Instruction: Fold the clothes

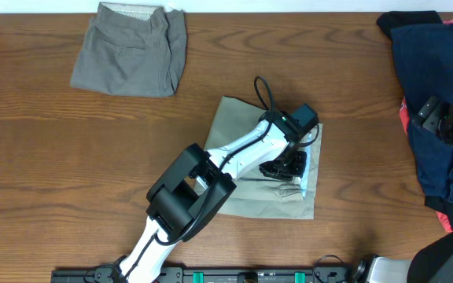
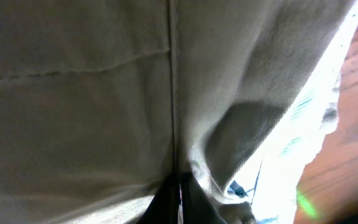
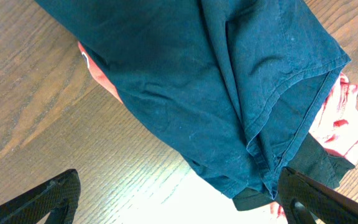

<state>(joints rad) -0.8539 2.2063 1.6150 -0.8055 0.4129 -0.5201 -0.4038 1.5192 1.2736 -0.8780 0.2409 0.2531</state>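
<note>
The pale khaki-green shorts (image 1: 246, 126) lie folded in the middle of the table, their light bluish waistband (image 1: 307, 177) at the right edge. My left gripper (image 1: 292, 167) is down on the shorts near that edge. In the left wrist view its two dark fingers (image 2: 180, 202) are pressed together on a fold of the khaki cloth (image 2: 92, 93). My right gripper (image 3: 179, 199) is open and empty, hovering over a pile of navy (image 3: 216, 81), black and red pieces (image 3: 340, 124). That pile (image 1: 427, 79) sits at the far right.
Darker grey shorts (image 1: 132, 51) lie folded at the back left. The left arm (image 1: 211, 181) stretches from the front edge across the khaki shorts. Bare wood tabletop (image 1: 53, 173) lies left of it.
</note>
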